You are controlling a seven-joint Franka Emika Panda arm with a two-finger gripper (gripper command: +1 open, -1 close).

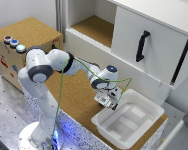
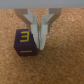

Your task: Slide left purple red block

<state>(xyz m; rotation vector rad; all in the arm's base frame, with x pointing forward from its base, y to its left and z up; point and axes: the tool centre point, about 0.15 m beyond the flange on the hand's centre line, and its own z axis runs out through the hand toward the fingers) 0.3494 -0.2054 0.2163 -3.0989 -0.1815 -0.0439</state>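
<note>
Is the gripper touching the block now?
Touching. In the wrist view one fingertip of the gripper lies flush against the side of the block, with no gap visible between them.

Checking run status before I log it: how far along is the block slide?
Done: the arm has reached the small dark purple block with yellow markings on the cork surface. In hand: the gripper is down beside the block, one fingertip at its edge; contact is unclear. The exterior view hides the block. Left: the slide itself.
</note>
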